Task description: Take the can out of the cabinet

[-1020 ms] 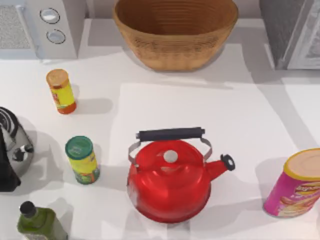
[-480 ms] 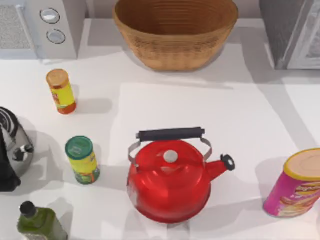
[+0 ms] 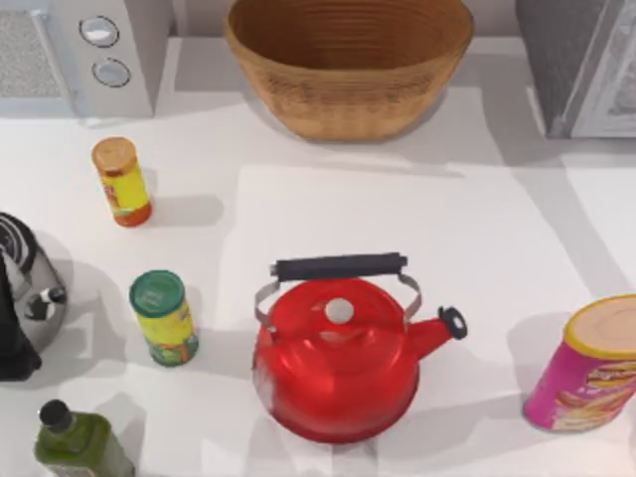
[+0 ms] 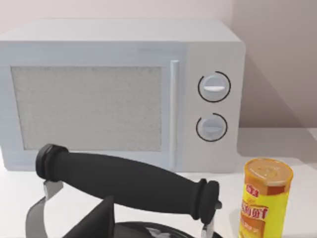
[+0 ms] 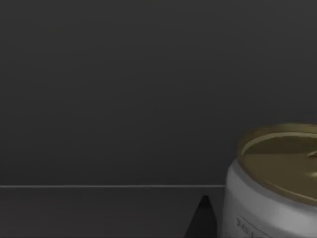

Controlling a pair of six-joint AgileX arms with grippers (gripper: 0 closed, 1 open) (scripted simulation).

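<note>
The can (image 5: pixel 275 184) is a pale whitish cylinder with a dull yellow-olive round top. In the right wrist view it stands on a dark shelf inside the cabinet, with dark walls behind it. A dark pointed piece of my right gripper (image 5: pixel 202 221) rises close beside the can, apart from it. From above, the cabinet (image 3: pixel 579 62) is the grey-sided box with a white framed door panel at the table's far right corner. My left arm is over the table's left side, its wrist camera looking across a black kettle handle (image 4: pixel 128 179) at the white appliance.
A red kettle (image 3: pixel 338 356) stands in the middle front, a wicker basket (image 3: pixel 348 60) at the back. A pink tube (image 3: pixel 588 364) is at the right edge. The white appliance (image 3: pixel 75 55), two yellow jars (image 3: pixel 121 182) (image 3: pixel 164 318) and a green bottle (image 3: pixel 75 442) crowd the left.
The cabinet's white door panel at the top right has not moved since the earliest frame. Everything on the table has stayed put.
</note>
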